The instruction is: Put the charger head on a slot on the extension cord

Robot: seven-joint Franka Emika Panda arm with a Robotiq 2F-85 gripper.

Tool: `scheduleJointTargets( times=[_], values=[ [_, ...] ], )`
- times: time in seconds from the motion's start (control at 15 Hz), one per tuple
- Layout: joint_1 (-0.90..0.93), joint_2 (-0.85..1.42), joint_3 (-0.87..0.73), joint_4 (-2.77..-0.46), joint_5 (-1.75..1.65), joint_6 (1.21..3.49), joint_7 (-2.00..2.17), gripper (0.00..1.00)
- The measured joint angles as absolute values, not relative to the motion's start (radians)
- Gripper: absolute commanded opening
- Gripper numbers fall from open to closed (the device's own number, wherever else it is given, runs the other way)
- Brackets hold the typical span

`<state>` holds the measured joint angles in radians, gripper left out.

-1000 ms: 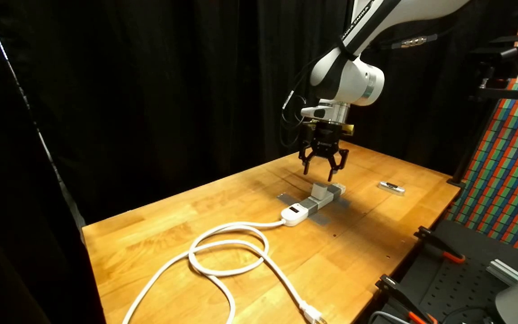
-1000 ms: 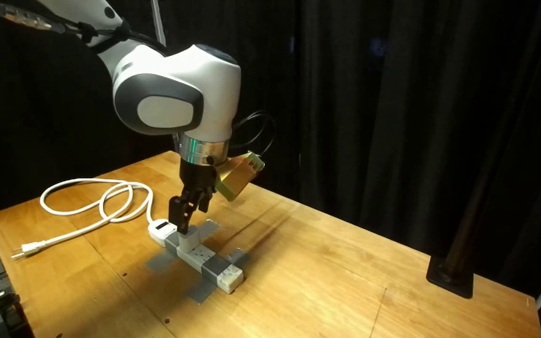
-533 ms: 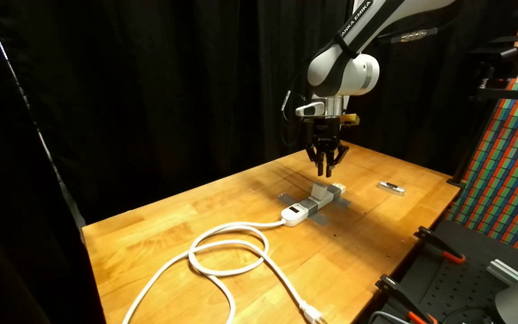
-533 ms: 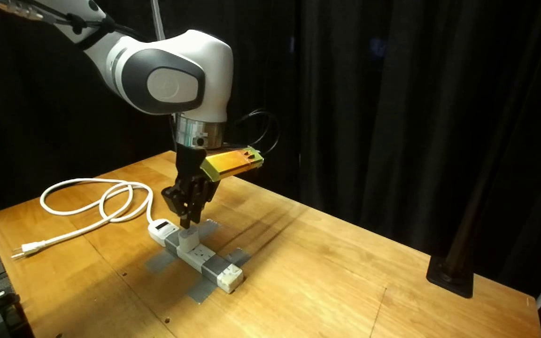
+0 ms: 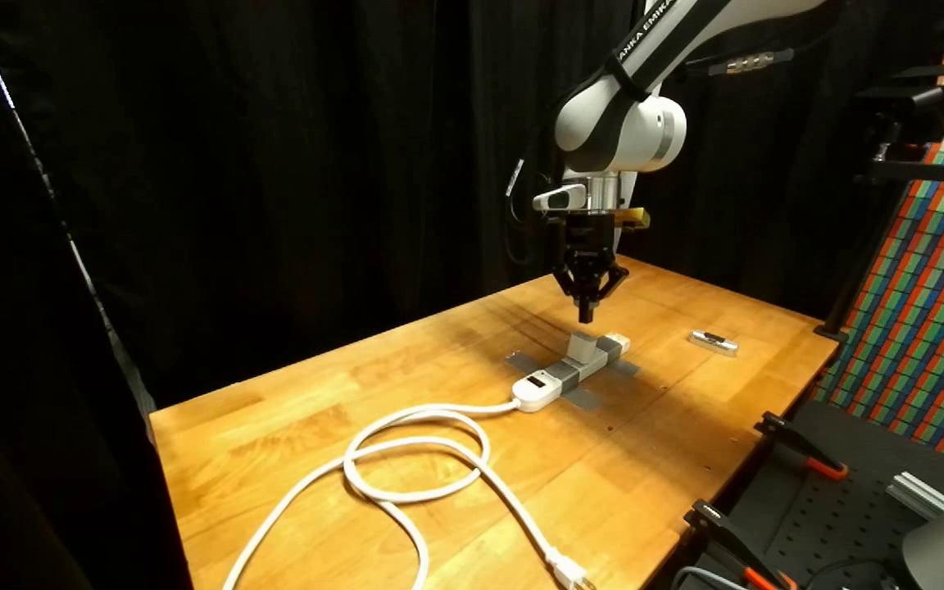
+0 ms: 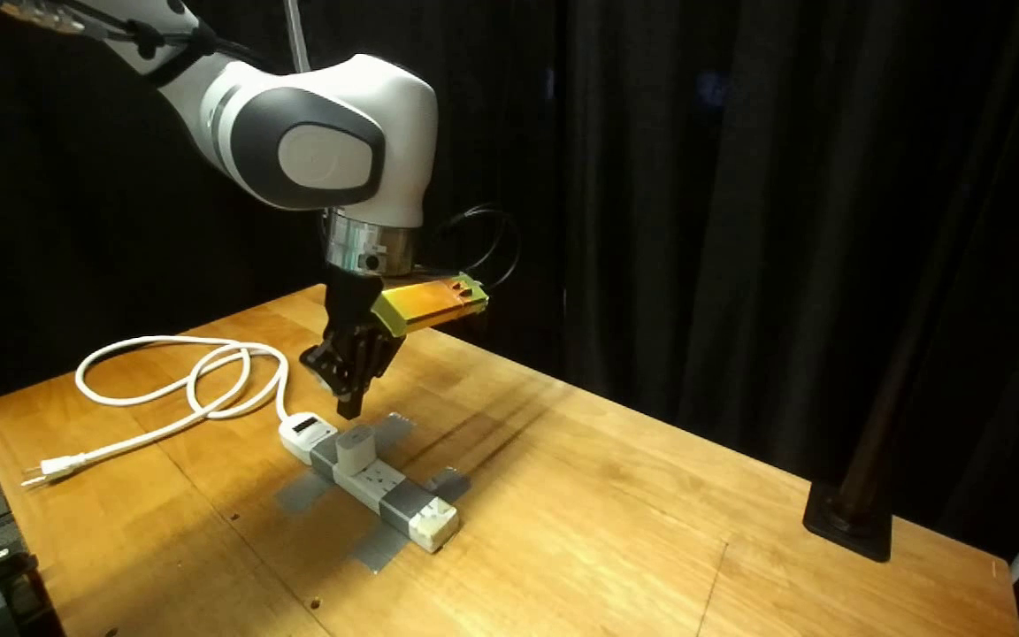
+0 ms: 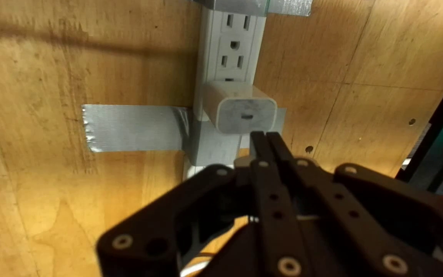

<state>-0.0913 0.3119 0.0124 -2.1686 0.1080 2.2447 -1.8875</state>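
The charger head, a small white block, stands upright on the white extension cord, over a socket beside a band of grey tape. Its underside and prongs are hidden, so how deep it sits cannot be seen. Both exterior views show the charger head rising from the bar of the extension cord. Above it, with a small gap, hangs my gripper, pointing down. The fingers lie side by side with nothing between them, and in the wrist view the gripper tips appear just below the charger's top face.
Grey tape fixes the bar to the wooden table. The white cable loops across the tabletop to its plug. A small flat silver-and-dark object lies near the far edge. Orange-tipped clamps grip one table side.
The jaws have gone from open to shut on nothing. My gripper has risen a little and become more upright. The charger head and the extension cord have stayed in place.
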Motion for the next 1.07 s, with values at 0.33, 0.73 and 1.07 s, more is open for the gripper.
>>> scheduleJointTargets(
  times=[0.33,0.73,1.07],
  values=[
    [-0.109,0.319,0.025,-2.191,0.108,2.305,-1.951,0.05],
    [-0.131,0.343,0.039,-2.211,0.12,2.356,-2.028,0.06],
    [-0.162,0.349,0.056,-2.215,0.191,2.365,-2.12,0.06]
  ],
)
